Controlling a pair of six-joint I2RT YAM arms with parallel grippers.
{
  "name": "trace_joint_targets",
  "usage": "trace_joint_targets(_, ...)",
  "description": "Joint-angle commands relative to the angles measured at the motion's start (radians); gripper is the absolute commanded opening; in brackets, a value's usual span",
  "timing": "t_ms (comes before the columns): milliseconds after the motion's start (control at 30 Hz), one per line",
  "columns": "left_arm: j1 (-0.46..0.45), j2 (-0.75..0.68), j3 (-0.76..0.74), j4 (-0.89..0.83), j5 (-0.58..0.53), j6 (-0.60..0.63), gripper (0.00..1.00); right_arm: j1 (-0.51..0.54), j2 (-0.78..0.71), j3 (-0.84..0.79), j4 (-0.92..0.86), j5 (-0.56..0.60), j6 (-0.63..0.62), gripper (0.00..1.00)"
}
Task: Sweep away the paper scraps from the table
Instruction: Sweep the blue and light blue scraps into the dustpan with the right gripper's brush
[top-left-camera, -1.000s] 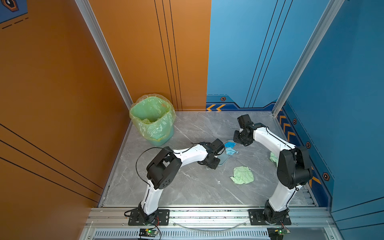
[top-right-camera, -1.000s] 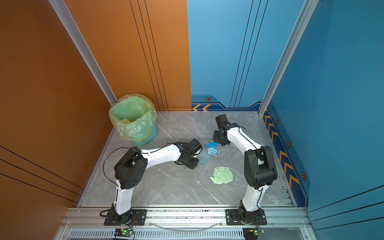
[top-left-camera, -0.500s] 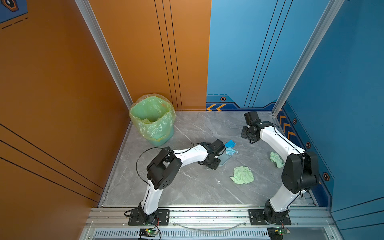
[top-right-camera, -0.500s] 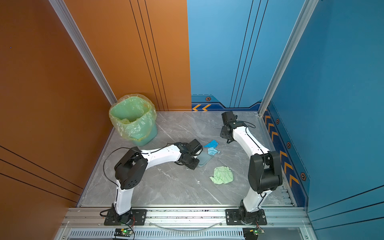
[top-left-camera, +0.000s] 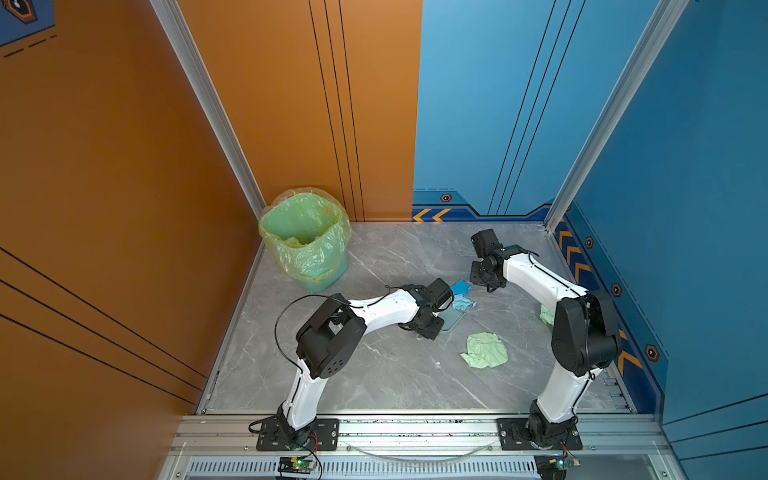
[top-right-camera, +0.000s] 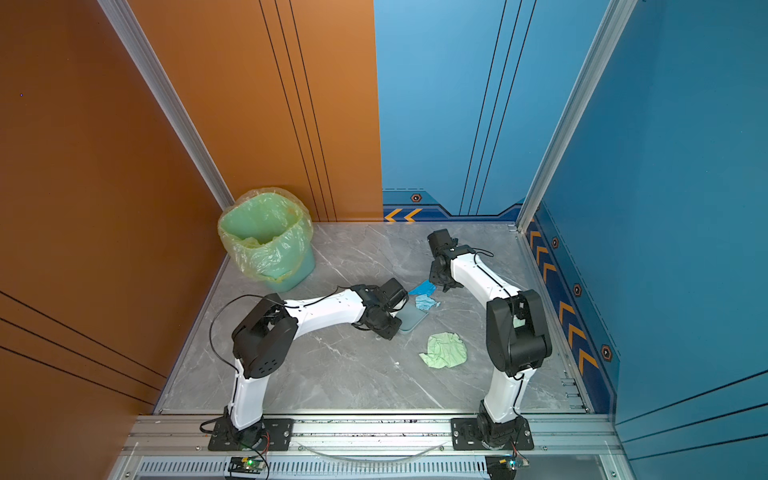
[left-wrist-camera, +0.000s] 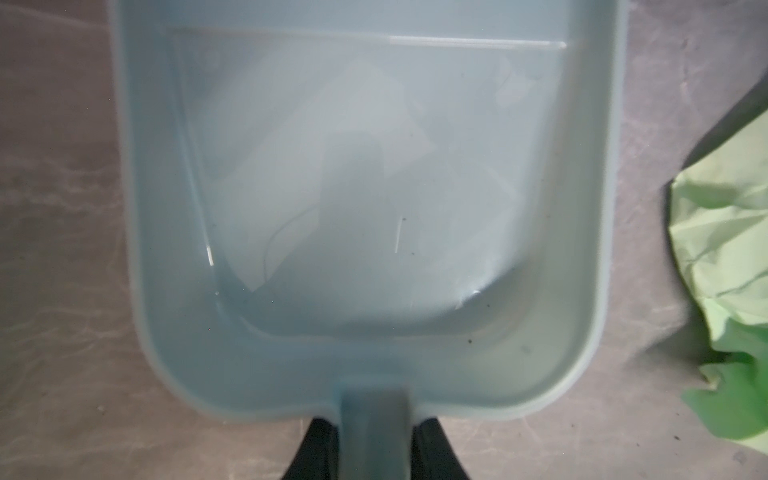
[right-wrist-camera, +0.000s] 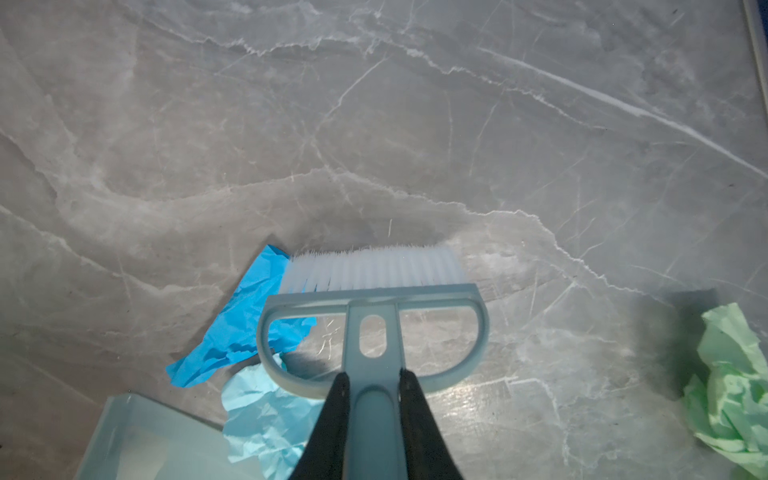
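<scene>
My left gripper (left-wrist-camera: 372, 424) is shut on the handle of a pale blue-grey dustpan (left-wrist-camera: 365, 187), which lies on the grey marble table (top-left-camera: 374, 374). My right gripper (right-wrist-camera: 372, 376) is shut on the handle of a small brush (right-wrist-camera: 374, 291) with white bristles resting on the table. A bright blue paper scrap (right-wrist-camera: 245, 324) lies against the brush's side. A light blue scrap (right-wrist-camera: 266, 428) sits at the dustpan's mouth (right-wrist-camera: 137, 440). In both top views a pale green scrap (top-left-camera: 485, 351) (top-right-camera: 444, 351) lies nearer the front. Another green scrap (top-left-camera: 545, 314) shows beside the right arm.
A green bin lined with a yellow-green bag (top-left-camera: 305, 237) stands at the back left corner. Orange and blue walls close the table on three sides. Silver rails (top-left-camera: 415, 428) with the arm bases run along the front edge.
The right arm swung the brush out toward the back right, then brought it back down beside the blue scraps. The left arm and the dustpan have stayed still.
</scene>
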Motion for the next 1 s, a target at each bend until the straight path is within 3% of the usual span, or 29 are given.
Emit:
trace_joint_targets(0,-0.013,0.028,0.023,-0.021,0.030,-0.005,0.00,0.033,-0.046,-0.019,-0.073,-0.004,-0.004,0.00)
trace_joint_targets(167,-0.012,0.039,0.030,-0.021,0.033,-0.007,0.00,0.079,-0.113,-0.072,-0.110,-0.010,0.036,0.00)
trace_joint_targets(367,-0.012,0.047,0.035,-0.021,0.041,-0.009,0.00,0.109,-0.164,-0.131,-0.074,-0.097,0.040,0.00)
trace_joint_targets(733,-0.010,0.036,0.019,-0.020,0.032,-0.016,0.00,0.014,-0.228,-0.128,-0.025,-0.164,0.030,0.00)
trace_joint_targets(967,-0.012,0.033,0.016,-0.020,0.031,-0.020,0.00,-0.038,-0.154,-0.063,0.034,-0.178,0.029,0.00)
